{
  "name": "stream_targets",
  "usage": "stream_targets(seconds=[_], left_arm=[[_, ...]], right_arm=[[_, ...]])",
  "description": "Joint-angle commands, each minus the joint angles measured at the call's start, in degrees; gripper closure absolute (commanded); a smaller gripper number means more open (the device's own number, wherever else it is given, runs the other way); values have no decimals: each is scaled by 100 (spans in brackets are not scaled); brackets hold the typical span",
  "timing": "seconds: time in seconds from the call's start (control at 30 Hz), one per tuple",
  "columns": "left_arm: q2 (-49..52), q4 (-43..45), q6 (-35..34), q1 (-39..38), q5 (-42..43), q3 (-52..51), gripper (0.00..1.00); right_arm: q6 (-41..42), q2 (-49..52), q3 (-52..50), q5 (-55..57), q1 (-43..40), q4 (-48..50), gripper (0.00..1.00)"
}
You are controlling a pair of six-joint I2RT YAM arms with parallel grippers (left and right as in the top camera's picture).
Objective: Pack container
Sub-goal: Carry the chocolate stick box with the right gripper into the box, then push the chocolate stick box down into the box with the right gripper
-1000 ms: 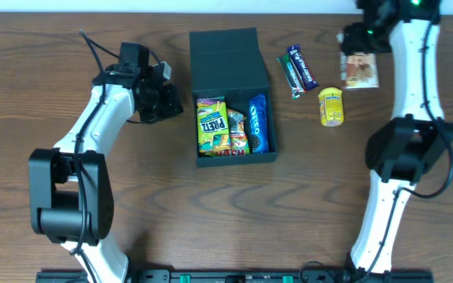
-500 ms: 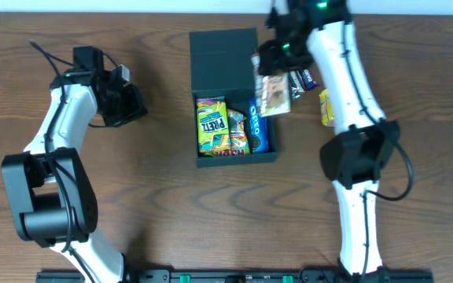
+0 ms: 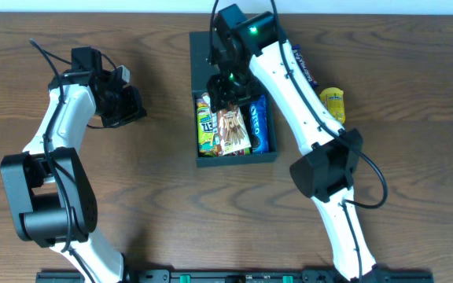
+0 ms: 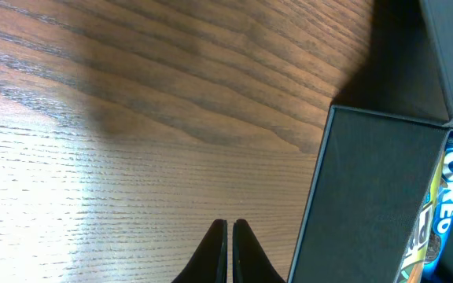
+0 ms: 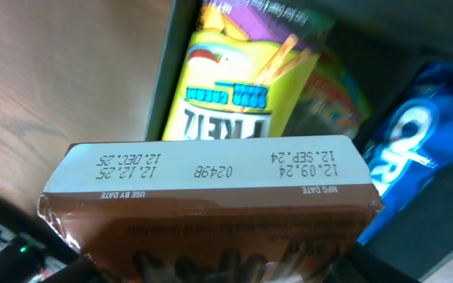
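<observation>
Over the open container (image 3: 238,159), mid-table (image 3: 156,204): I am holding the right gripper (image 3: 228,106) low, its jaws pinching a brown snack packet (image 3: 232,132) by its upper end. The packet is hanging lengthwise above the strip between the yellow-green Pretz packet (image 3: 205,126) and the blue Oreo packet (image 3: 259,126). I am aligning it with those two because they are lying along the same axis, so it should drop in flat.

The right wrist view is showing the packet's date-stamped edge straight across the lens. Pretz, Oreo and another colourful packet (image 5: 333,102) are lying below it. I am judging that it is not yet resting on them and is going on top of that layer.

The left gripper (image 3: 124,106) is sitting well apart to the left of the box, fingertips pressed together on nothing and pointing toward the container's outer wall. I am taking this as a parked pose, out of the right arm's way.

Container notes: it is looking dark teal-black, matte, square and shallow, cardboard by appearance. The hinged lid (image 3: 200,51) is lying folded back on the far side, partly under the right arm, leaving the mouth unobstructed.

Outside the box, to its right, a small yellow snack (image 3: 333,104) and a dark wrapped bar (image 3: 303,67), half hidden by the arm, are waiting. I am judging the packing as partway done.
</observation>
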Motion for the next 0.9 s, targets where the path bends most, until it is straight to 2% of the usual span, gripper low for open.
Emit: stream_targets(seconds=[0.0,0.3,0.33,0.4,0.47,0.5,0.53,0.63,0.77,0.8,0.87], left_arm=[[-63,-37,122,15,2,-50,94],[-63,-61,118,15,4,-50,94],[-63,-63,116,15,7,-50,94],[-63,-81,116,15,7,-50,94],[-63,-90,116,15,7,-50,94],[-63,-90,116,15,7,-50,94],[-63,-90,116,15,7,-50,94],[-63,-90,118,15,7,-50,94],[-63,-105,118,15,4,-50,94],[-63,-107,118,15,4,-50,94],[-63,-109,118,15,4,-50,94]], right_arm=[[297,-24,109,-74,94,-98,40],[872,9,101,-68,337,181,39],[907,26,101,-66,363,208,37],[925,63,101,-48,396,223,22],[942,96,101,0,409,225,14],[944,109,101,9,409,243,5],[942,111,101,22,409,289,1],[942,109,103,44,361,398,2],[914,109,105,44,188,407,23],[835,109,105,55,103,409,44],[831,109,105,247,-52,393,80]])
